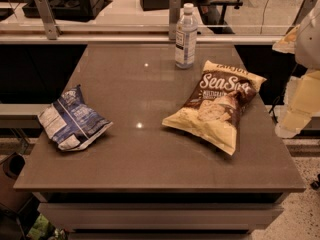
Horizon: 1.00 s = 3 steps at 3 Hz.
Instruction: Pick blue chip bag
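The blue chip bag (pixel 72 119) is lying flat by the left edge of the table (pixel 150 159), untouched. A water bottle (pixel 185 36) is standing at the back, and a bigger yellow bag (pixel 217 104) is lying right of centre. The gripper (pixel 300 104) is hanging beyond the right edge, seemingly empty. It is open. Reaching, grasping and lifting are all waiting to be done
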Available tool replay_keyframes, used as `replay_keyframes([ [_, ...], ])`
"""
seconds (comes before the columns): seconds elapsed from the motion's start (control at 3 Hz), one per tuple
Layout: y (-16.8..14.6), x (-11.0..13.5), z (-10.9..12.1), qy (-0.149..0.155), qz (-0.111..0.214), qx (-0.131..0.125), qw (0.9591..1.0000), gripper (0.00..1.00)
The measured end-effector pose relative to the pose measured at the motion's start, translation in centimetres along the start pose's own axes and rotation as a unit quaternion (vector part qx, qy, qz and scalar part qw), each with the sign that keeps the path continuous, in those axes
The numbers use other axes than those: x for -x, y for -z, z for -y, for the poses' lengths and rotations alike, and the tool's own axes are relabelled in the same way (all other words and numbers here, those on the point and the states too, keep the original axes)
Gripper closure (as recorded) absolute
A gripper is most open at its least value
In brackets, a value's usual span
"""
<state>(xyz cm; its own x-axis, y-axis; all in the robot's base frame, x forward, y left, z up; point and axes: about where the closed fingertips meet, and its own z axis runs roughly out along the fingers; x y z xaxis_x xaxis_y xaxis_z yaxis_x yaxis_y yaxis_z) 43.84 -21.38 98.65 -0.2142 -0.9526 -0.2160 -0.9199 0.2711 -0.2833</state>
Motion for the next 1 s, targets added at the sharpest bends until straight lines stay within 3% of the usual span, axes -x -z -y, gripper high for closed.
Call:
replay_keyframes([
  [0.33, 0.0, 0.0, 0.0, 0.0, 0.001, -0.001, 1.0, 0.0],
  [0.67, -1.4, 1.4, 0.1, -0.009, 0.037, -0.008, 0.9992, 0.0],
  [1.0, -4.8, 5.0, 0.0, -0.018, 0.111, 0.0, 0.9936, 0.0],
])
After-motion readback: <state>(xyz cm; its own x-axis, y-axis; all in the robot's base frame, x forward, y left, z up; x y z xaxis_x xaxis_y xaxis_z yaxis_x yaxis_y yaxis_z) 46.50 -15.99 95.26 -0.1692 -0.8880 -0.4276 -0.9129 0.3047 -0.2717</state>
